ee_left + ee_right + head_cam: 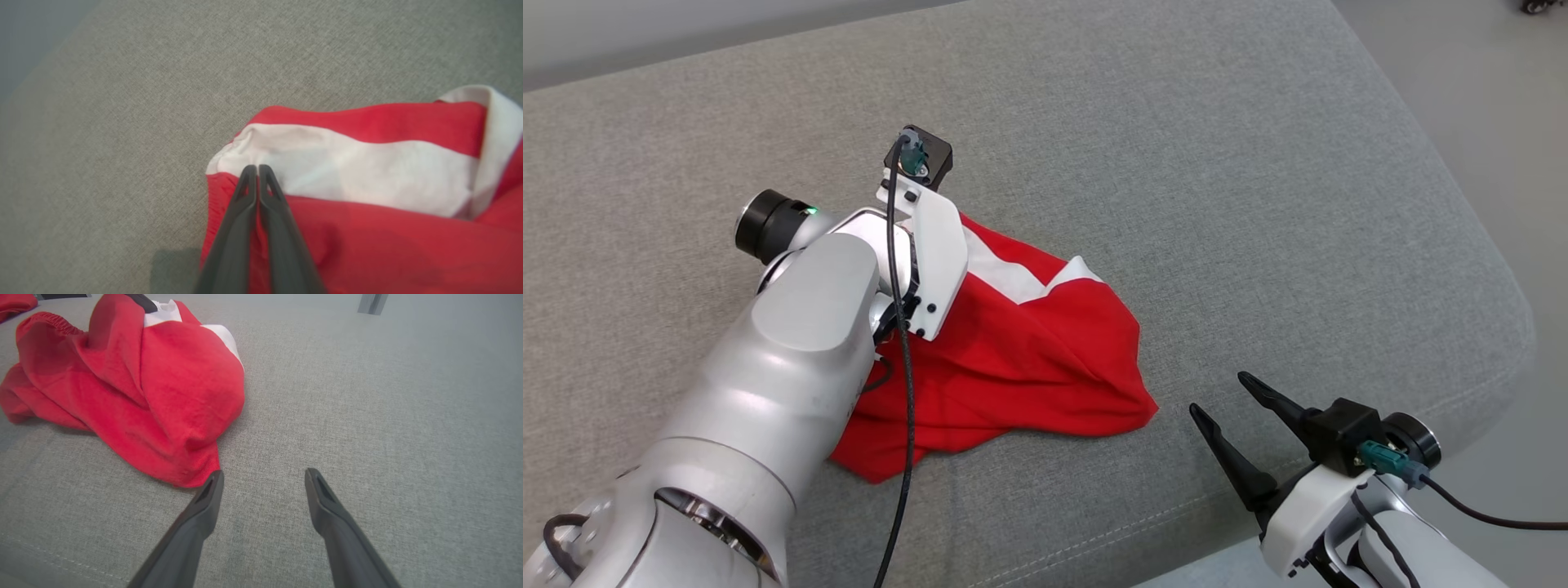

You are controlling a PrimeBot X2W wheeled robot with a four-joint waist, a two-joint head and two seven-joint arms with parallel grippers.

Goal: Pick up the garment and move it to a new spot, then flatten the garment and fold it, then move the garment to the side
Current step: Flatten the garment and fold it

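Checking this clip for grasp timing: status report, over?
Left end effector shut on garment, at its white band. Right end effector open, near garment's corner. Garment crumpled on gray cushion, not yet flattened. No obstruction seen.

Pale floor (1486,122) borders a grey cushion (1176,122), perhaps a sofa.
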